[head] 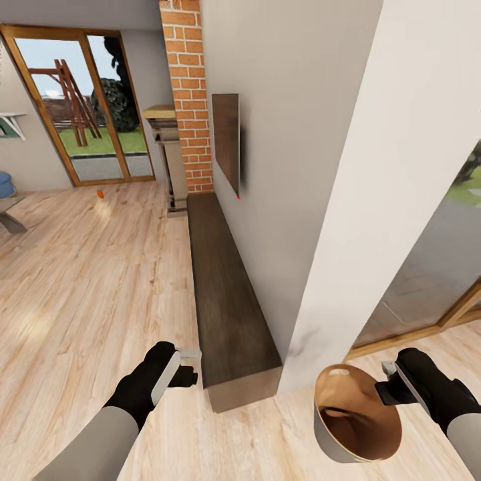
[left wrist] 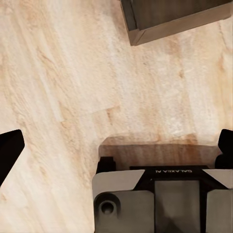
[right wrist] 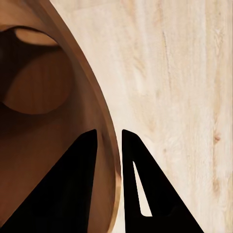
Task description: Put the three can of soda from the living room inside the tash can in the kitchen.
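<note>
right gripper [head: 386, 379] clenched on rim of tash can [head: 354, 417], lower right of head frame – one finger [right wrist: 63, 189] inside tan wall, other outside, so bin hangs tilted, mouth up and apparently empty, carried off floor

left gripper [head: 190, 366] at lower centre-left, released, fingers [left wrist: 9, 150] spread wide over bare wood floor [head: 87, 294], holds nothing – likely kept free for cans

small orange can of soda [head: 100, 194] far off, upper left, on floor near glass door [head: 87, 107]

dark low bench [head: 224, 300] along wall, centre
</note>
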### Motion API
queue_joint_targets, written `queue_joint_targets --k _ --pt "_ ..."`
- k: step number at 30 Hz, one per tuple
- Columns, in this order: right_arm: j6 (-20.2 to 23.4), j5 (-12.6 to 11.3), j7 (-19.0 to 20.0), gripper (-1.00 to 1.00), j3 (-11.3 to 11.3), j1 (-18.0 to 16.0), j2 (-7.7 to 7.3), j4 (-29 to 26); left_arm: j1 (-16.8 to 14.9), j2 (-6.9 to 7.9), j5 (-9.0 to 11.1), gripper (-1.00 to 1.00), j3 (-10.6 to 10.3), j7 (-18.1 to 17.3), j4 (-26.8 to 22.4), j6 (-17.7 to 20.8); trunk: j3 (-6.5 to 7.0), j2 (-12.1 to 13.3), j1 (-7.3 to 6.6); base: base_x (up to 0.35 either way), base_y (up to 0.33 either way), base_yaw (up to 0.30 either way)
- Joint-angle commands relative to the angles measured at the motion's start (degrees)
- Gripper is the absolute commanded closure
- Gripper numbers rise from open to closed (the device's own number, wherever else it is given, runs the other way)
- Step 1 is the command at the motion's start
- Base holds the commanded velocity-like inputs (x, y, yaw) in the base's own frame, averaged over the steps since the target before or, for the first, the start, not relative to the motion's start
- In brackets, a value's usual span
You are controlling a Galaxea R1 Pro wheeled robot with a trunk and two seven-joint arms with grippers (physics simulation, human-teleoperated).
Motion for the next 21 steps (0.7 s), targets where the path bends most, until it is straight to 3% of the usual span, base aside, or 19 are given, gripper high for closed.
queue_joint_targets --k 1,21 --pt "0.1 -0.9 0.2 1.0 0.0 0.0 0.0 0.0 0.0 0.0 0.0 -1.0 0.0 0.0 0.0 0.0 0.1 0.0 0.0 0.0 0.0 0.0" --pt "0.1 -0.9 0.2 1.0 0.0 0.0 -0.01 -0.1 0.1 0.08 0.0 -1.0 0.0 -0.3 -0.1 -0.3 1.98 0.0 0.0 0.0 0.0 0.0"
